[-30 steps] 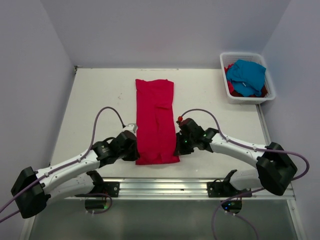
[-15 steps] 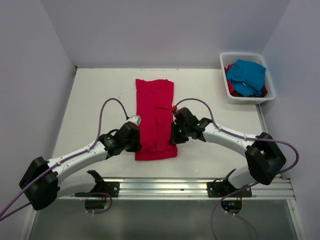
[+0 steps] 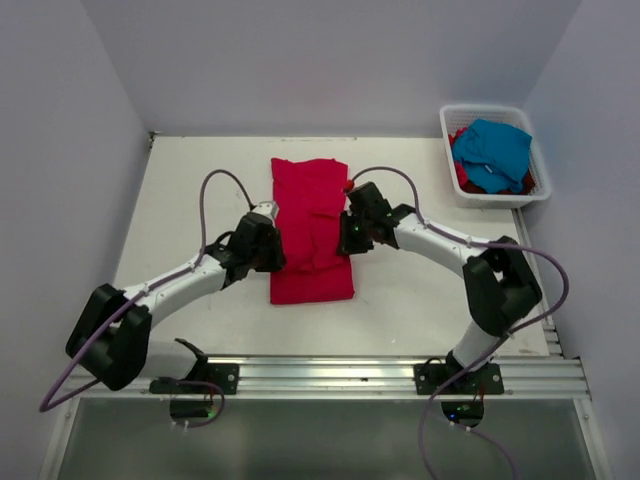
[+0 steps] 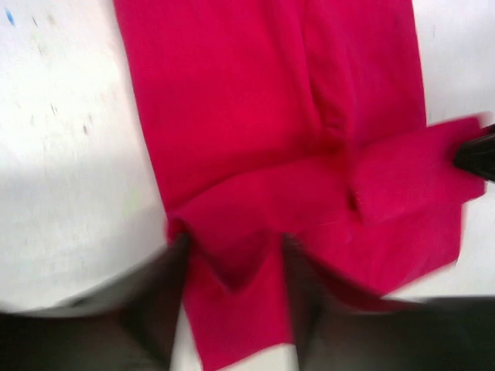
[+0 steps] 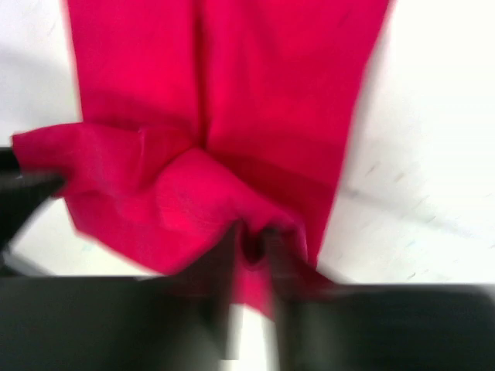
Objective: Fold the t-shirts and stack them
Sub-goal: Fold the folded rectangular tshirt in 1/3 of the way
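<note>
A crimson red t-shirt (image 3: 310,190), folded into a long strip, lies lengthwise on the white table (image 3: 180,200). Its near end is doubled over toward the middle. My left gripper (image 3: 276,258) sits at the strip's left edge; in the left wrist view its fingers (image 4: 174,270) stand a little apart, and the folded-over red t-shirt (image 4: 255,154) lies between them. My right gripper (image 3: 346,238) is at the right edge, its fingers just parted around a raised bunch of the red t-shirt (image 5: 232,100). A turquoise blue t-shirt (image 3: 492,150) lies in the basket on top of more red cloth (image 3: 463,180).
The white slatted basket (image 3: 446,140) stands at the table's far right corner. Purple cables loop up from both wrists. A metal rail (image 3: 330,372) runs along the near edge by the arm bases. Walls close in on the left, back and right.
Both grippers have carried the near hem of the red t-shirt away from the bases, so that end now lies doubled over. The left jaws have parted slightly.
</note>
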Robot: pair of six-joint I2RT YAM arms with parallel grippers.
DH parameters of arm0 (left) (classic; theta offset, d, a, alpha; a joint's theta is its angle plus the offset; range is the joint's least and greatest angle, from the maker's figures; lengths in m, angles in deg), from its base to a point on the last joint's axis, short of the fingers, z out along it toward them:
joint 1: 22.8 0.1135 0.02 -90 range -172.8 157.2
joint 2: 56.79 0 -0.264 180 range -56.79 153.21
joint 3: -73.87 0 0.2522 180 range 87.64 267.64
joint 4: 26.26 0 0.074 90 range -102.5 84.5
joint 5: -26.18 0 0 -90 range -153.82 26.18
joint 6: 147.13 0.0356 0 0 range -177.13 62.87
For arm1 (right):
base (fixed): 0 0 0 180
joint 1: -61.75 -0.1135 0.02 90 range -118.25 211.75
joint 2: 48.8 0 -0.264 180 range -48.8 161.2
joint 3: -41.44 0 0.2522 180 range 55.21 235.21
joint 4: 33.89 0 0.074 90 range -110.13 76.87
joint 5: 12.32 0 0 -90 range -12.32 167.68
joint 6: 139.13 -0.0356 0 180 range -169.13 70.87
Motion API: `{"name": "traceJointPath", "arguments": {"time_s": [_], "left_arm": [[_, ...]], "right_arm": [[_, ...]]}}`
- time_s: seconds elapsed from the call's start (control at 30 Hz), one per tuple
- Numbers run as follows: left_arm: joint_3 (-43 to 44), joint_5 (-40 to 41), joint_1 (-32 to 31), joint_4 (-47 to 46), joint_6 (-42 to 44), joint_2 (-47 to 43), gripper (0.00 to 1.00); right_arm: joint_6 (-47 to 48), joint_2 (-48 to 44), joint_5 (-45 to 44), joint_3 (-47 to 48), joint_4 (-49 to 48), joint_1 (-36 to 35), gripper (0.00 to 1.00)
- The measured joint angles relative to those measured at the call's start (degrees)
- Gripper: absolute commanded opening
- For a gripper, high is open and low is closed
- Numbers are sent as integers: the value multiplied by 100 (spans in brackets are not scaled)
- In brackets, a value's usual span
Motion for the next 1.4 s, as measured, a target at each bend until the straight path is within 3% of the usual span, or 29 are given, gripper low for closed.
{"name": "traceJointPath", "arguments": {"time_s": [0.03,0.13,0.23,0.37,0.5,0.6,0.63,0.7,0.73,0.77,0.8,0.87,0.9,1.17,1.4], "left_arm": [[92,-39,151,-205,85,251,96],[435,-46,612,-752,107,809,100],[710,-7,1067,-1228,96,828,100],[844,-35,1167,-1569,107,299,100],[603,-269,1137,-1827,105,-492,100],[234,-448,1134,-1897,105,-994,100],[111,-509,1134,-1893,107,-1123,98],[-72,-708,1134,-1880,96,-1276,76],[-136,-831,1134,-1884,92,-1296,64],[-192,-975,1134,-1882,92,-1294,37],[-256,-1132,1134,-1886,87,-1287,27],[-382,-1416,1132,-1891,114,-1244,4],[-433,-1539,1132,-1897,101,-1193,0],[-1176,-2549,1130,-2785,107,-389,0],[-1528,-3523,1145,-4625,-116,1075,0]], "right_arm": [[28,273,-98,297,42,96,64],[118,1045,-308,1217,28,343,89],[175,1414,-452,1755,-66,538,98],[236,1049,-601,1491,-151,603,96],[319,332,-629,898,-216,566,88],[369,-157,-664,520,-304,540,75],[376,-275,-664,450,-310,535,61],[402,-435,-656,385,-339,535,46],[402,-492,-651,361,-354,535,19],[433,-527,-638,345,-356,535,4],[426,-562,-612,315,-374,535,0],[385,-605,-533,216,-428,535,0],[374,-614,-503,160,-452,535,0],[297,-555,219,-385,-863,535,0],[7,339,1488,-295,-1939,538,0]]}}
